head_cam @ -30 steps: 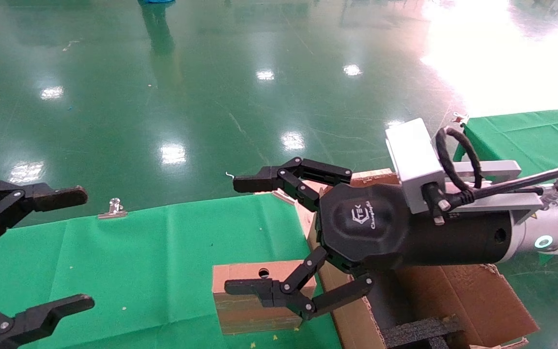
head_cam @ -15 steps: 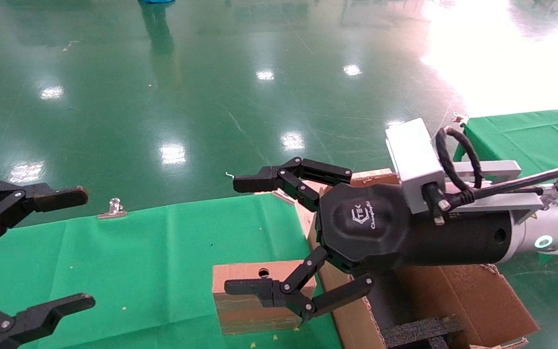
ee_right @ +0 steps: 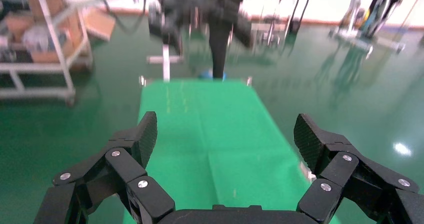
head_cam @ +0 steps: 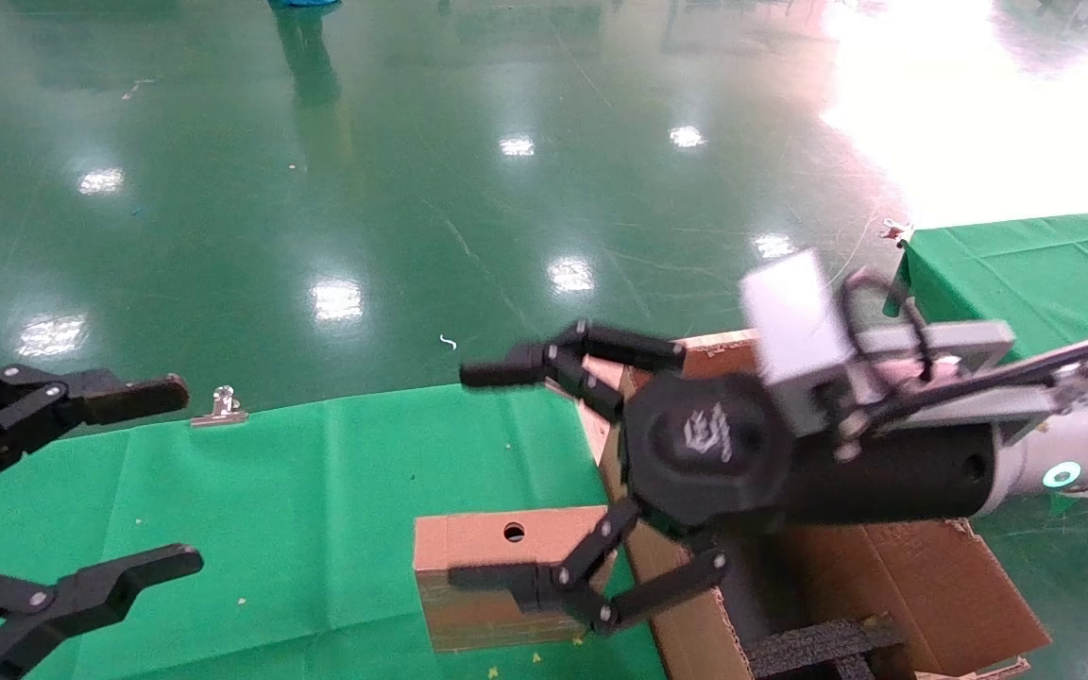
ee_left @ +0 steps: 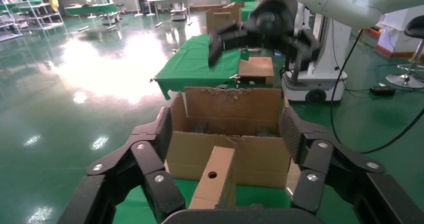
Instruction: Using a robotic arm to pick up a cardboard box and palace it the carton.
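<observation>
The cardboard box [head_cam: 483,548] stands on its edge on the green-covered table [head_cam: 317,472], its round hole facing up, right beside the carton [head_cam: 893,586]. My right gripper [head_cam: 464,472], on the white robotic arm [head_cam: 1082,453], hovers open over the table; its lower finger crosses the box's face in the head view. In the right wrist view the right gripper [ee_right: 227,131] holds nothing and green cloth and floor show. My left gripper [head_cam: 176,472] is open at the table's left end. The left wrist view looks between the left gripper's [ee_left: 228,129] pads at the box [ee_left: 215,181] and carton [ee_left: 225,139].
Black foam [head_cam: 818,647] lies inside the carton. A metal binder clip [head_cam: 220,406] grips the table's far edge. A second green-covered table [head_cam: 1026,264] stands at the right. Glossy green floor [head_cam: 412,142] lies beyond.
The right gripper has rolled and dipped slightly, showing blurred; its fingers stay open. The left gripper has closed a little.
</observation>
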Robot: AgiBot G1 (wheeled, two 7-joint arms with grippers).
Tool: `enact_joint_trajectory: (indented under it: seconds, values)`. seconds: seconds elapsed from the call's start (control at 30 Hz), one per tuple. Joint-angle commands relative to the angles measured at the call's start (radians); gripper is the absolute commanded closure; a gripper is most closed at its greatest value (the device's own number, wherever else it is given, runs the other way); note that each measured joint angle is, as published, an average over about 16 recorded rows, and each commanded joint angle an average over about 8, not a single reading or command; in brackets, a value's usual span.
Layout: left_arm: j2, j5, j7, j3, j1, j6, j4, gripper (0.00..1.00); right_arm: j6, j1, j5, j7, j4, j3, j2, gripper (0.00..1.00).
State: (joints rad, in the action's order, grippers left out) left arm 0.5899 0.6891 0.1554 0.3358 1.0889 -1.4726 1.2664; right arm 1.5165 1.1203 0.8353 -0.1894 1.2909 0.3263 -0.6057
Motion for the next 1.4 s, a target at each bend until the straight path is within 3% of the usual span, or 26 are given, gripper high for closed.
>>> enact_joint_trajectory:
  seconds: [0.03,0.47,1.4]
  values:
    - [0.000,0.000,0.000,0.000,0.000,0.000,0.000,1.00,0.005,0.011,0.028,-0.001,0.003,0.011,0.004,0.00]
    - [0.000,0.000,0.000,0.000,0.000,0.000,0.000,1.00,0.054,0.207,0.365,0.003,-0.050,0.203,-0.062,0.00]
    - [0.000,0.000,0.000,0.001,0.000,0.000,0.000,0.97,0.042,0.457,0.749,0.121,-0.288,0.510,-0.360,0.00]
